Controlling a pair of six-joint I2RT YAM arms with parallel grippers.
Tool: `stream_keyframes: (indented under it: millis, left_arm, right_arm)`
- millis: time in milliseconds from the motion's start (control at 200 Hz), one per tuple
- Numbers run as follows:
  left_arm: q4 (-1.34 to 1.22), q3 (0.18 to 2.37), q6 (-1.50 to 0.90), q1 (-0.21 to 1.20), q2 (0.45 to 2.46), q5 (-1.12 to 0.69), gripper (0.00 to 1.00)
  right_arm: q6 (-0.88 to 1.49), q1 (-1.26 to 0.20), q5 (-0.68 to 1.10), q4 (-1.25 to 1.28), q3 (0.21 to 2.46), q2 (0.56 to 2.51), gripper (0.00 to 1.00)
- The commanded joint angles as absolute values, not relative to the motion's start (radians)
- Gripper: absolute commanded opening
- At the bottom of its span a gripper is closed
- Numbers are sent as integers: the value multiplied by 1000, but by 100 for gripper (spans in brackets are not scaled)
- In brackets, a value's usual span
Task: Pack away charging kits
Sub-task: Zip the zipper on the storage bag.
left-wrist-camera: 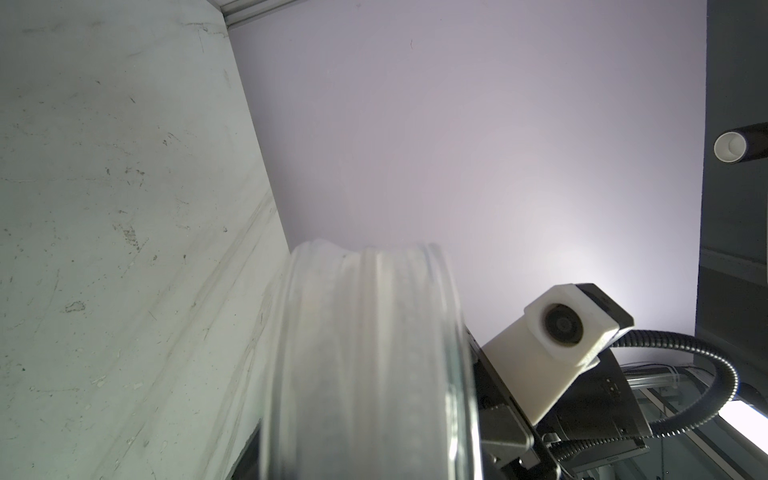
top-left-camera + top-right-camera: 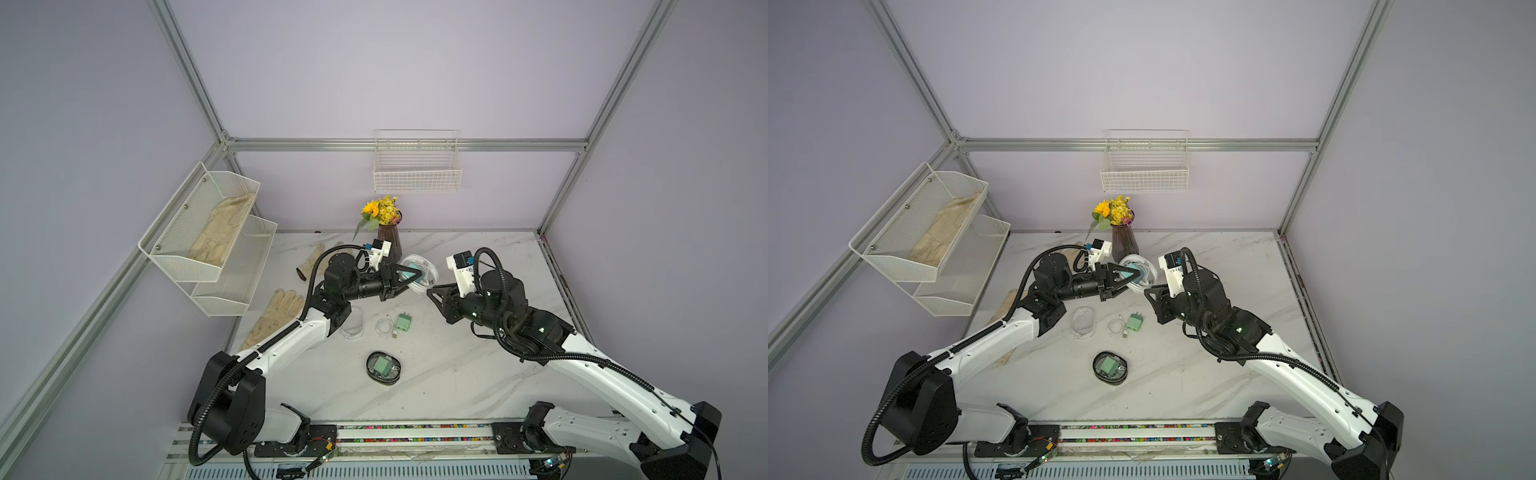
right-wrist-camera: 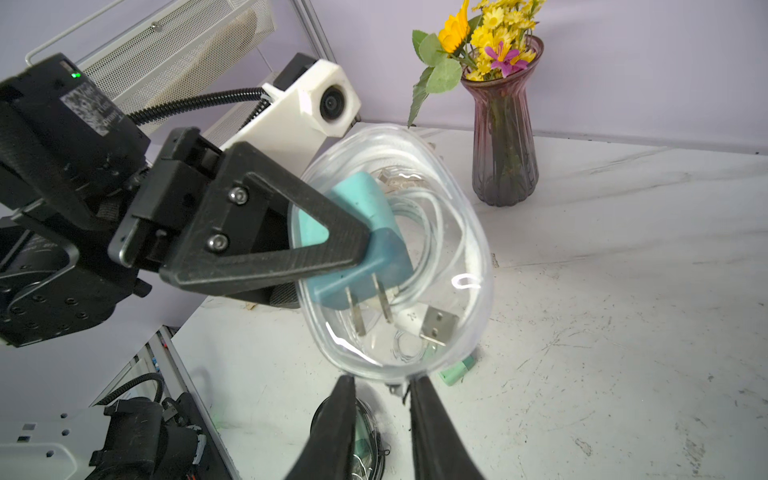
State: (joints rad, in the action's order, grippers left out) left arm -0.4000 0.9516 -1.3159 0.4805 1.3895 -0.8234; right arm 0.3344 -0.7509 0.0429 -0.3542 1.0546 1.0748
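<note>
Clear case [image 3: 457,232] enclosing a light-blue charger [image 3: 365,208] and coiled cable [image 3: 432,216], clamped aloft by left gripper [image 2: 415,279] near the counter's [image 2: 478,374] back edge beside vase [image 3: 503,137]; right gripper [image 3: 382,380] narrow at its rim, grip indeterminable.

I can read no word, number or brand anywhere on my screens. The only printed label I find is a small grey-and-white sticker [image 3: 89,104] on the black motor housing [image 3: 41,137] of the left arm, seen in the right wrist view. Its print is only a blur of speckles to me. The white USB plug [image 3: 419,322] inside the clear oval plastic case [image 3: 467,216] bears a faint dotted mark, too small for me to make out.
</note>
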Motion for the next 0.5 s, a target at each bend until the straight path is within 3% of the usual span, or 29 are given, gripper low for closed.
stream_keyframes:
  millis: [0,495]
  left_arm:
    - [-443,1077,-1299,477,1368,-832,15]
    - [-436,1074,-1301,475,1358,-826,15]
  right_arm:
    - [319,-755,45,-366,1034,1046,30]
    - [305,-756,66,-302,1026,1097,30]
